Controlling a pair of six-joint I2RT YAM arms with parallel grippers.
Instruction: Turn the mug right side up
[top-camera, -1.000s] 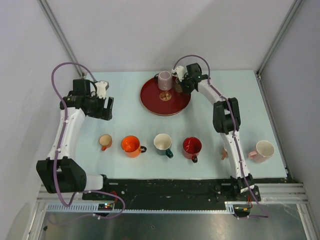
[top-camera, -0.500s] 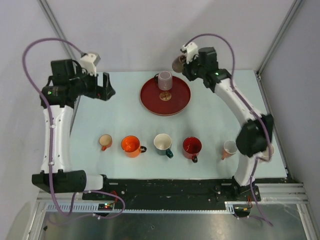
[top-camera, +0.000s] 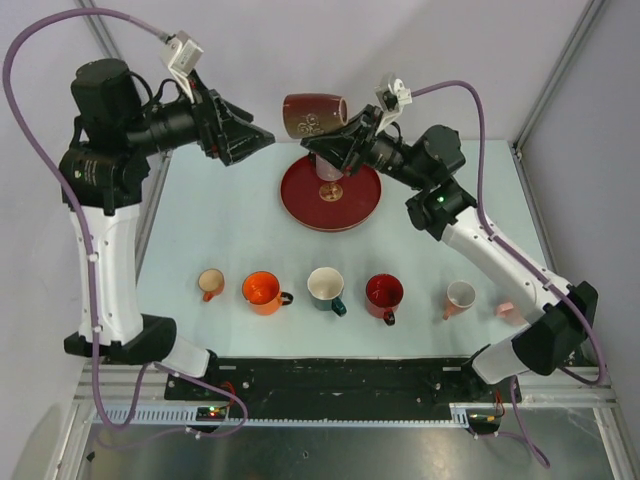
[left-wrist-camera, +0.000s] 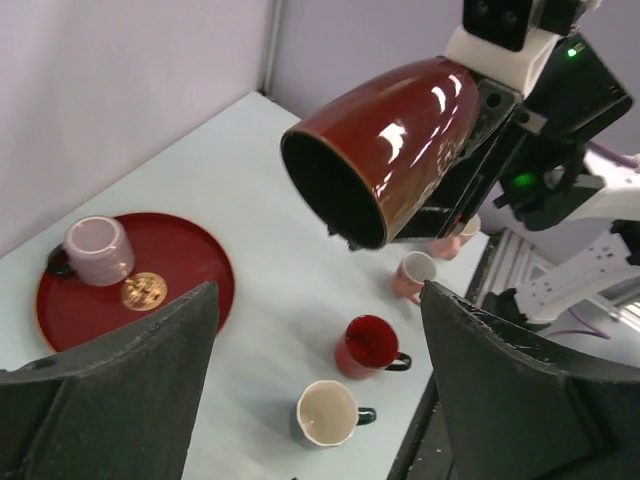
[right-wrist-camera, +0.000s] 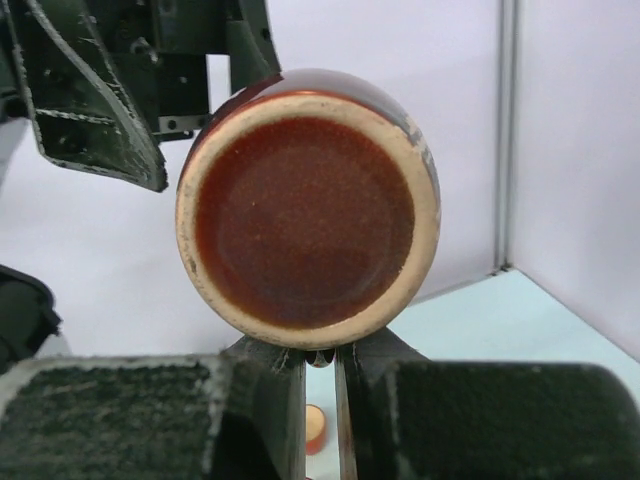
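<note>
The dark red glazed ceramic mug (top-camera: 313, 114) hangs on its side in mid-air above the far edge of the counter (top-camera: 230, 240). The right tool (right-wrist-camera: 320, 375) is pinched almost shut on something thin beneath the mug, probably the handle. The left tool (top-camera: 258, 138) gapes wide with nothing in it, facing the mug's dark mouth. That glaze is slick and the base rough and unglazed. With so narrow a hold, the rounded mug might swivel or slip onto the round red tray (top-camera: 300, 195) and the pale lilac mug (top-camera: 330, 160) below. A clumsy approach could also knock the rim.
</note>
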